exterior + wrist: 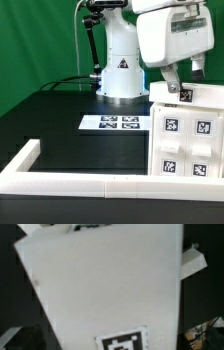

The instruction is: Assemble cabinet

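Note:
The cabinet (187, 140) is a large white box at the exterior view's right, with several black-and-white markers on its near face. My gripper (182, 84) hangs right over its top edge, by a marker there. In the wrist view a broad white panel of the cabinet (105, 286) fills the picture, with one marker (124, 342) near my jaws. A grey fingertip (10, 336) shows on one side of the panel with a dark gap between them. The jaws stand apart on either side of the panel and look open.
The marker board (117, 123) lies flat on the black table in front of the robot's white base (120, 75). A low white border frame (60, 182) runs along the near edge and up the exterior view's left. A green backdrop stands behind.

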`<state>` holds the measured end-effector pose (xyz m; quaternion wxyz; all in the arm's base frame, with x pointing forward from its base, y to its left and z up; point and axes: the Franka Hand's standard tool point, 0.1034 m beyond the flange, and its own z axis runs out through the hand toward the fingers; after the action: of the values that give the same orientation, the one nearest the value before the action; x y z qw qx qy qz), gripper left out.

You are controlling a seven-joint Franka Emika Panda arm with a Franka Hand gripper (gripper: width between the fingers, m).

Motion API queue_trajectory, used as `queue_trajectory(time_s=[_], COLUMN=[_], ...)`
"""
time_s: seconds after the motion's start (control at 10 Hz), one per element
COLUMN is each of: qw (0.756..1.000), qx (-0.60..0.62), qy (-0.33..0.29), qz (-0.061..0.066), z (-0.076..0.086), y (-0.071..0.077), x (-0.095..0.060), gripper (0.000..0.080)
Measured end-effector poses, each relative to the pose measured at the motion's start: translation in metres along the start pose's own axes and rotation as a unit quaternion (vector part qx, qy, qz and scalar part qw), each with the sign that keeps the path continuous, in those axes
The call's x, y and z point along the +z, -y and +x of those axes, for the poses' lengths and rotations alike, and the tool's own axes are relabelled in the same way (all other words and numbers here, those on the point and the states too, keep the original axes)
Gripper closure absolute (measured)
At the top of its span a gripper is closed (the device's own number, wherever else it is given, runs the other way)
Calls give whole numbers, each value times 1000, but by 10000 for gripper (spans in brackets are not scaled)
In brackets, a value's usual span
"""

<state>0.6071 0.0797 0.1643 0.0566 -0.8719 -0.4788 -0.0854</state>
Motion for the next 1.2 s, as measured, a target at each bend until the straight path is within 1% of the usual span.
queue_trajectory(time_s=[0.1, 0.3, 0.4, 0.5, 0.6, 0.8, 1.1, 1.2], qw=[1000, 1000, 1000, 1000, 1000, 1000, 988, 977], qx=[-29, -4, -4, -3, 2, 17, 152, 213], qy=[4, 9, 9, 9, 9, 9, 8, 8], qz=[0, 7, 7, 7, 7, 7, 7, 5], z=[-3, -7, -8, -8, -9, -10, -12, -11], y=[-1, 0, 0, 0, 0, -1, -2, -1], x=[2, 12, 13, 13, 13, 12, 13, 13], gripper=[2, 2, 27, 27, 217, 226, 226, 226])
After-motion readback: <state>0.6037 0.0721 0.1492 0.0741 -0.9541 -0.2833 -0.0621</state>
